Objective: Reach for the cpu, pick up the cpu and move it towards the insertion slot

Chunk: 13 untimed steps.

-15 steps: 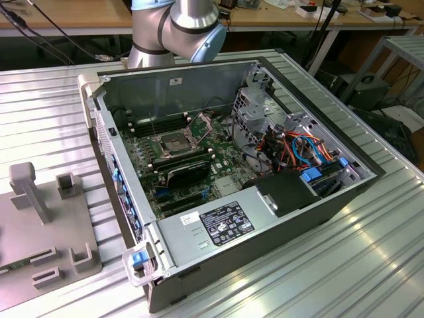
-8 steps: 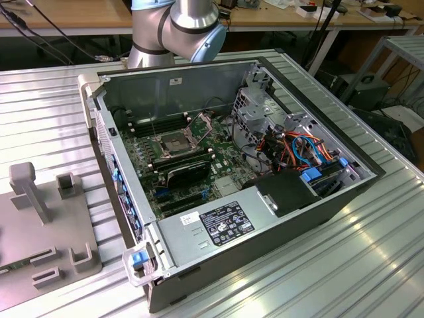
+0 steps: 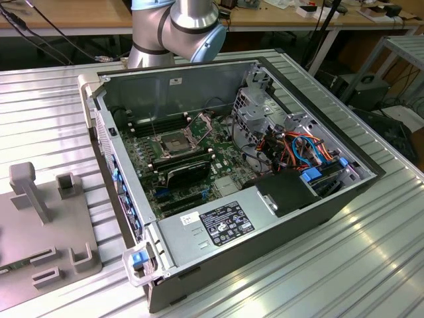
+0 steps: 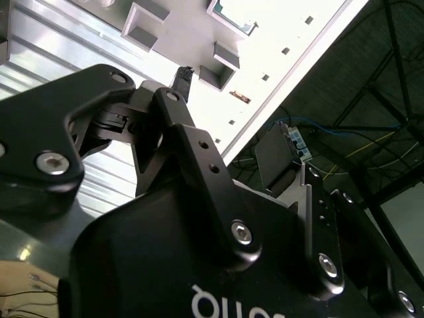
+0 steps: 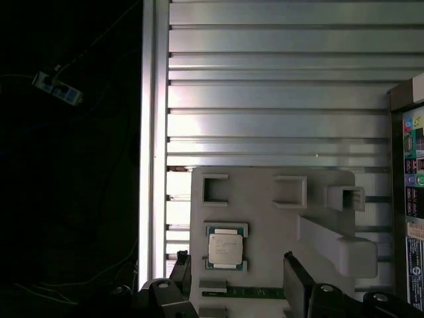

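The cpu (image 5: 225,248), a small pale silvery square, lies flat in a recess of the grey fixture plate (image 5: 265,199) on the ribbed metal table. In the first wrist view my gripper (image 5: 236,260) hangs above it, open, its two dark fingers (image 5: 296,278) standing either side of the chip and holding nothing. One fingertip (image 4: 183,76) also shows over the plate in the second wrist view. The insertion slot (image 3: 173,141), a square socket with a dark centre and a raised silver bracket, sits on the green motherboard inside the open computer case (image 3: 218,66).
The fixture plate (image 3: 40,218) on the exterior view's left carries an upright post (image 3: 30,185) and small raised blocks. Inside the case are a drive cage (image 3: 255,109), coloured cables (image 3: 298,149) and a black block (image 3: 189,172) close to the socket. The table edge (image 5: 154,132) drops off near the plate.
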{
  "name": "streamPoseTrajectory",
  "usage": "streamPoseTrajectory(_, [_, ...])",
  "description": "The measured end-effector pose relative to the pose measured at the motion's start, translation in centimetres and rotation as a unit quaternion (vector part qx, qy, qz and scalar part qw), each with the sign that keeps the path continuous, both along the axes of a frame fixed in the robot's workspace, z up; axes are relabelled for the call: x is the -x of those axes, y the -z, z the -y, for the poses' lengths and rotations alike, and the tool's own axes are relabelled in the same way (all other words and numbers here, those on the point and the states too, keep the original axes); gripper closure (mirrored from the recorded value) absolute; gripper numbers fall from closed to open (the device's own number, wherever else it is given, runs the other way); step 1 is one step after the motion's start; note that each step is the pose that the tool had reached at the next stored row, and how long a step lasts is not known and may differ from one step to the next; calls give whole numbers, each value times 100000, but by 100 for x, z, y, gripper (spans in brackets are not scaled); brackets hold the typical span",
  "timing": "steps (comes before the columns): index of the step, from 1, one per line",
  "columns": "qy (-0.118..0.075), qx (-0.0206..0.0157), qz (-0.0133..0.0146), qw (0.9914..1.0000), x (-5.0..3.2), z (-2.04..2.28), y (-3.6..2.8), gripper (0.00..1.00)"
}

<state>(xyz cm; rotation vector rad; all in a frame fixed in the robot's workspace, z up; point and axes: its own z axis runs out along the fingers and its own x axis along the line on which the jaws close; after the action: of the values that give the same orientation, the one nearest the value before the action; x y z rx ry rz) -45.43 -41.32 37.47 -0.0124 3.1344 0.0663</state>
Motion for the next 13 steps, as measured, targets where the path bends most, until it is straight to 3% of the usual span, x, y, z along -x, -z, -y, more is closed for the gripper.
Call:
streamPoseTrajectory(7, [-11,0,-4,100000,0,0,1,34])
streamPoseTrajectory(13, [-14,62,-4,100000,0,26,125,34])
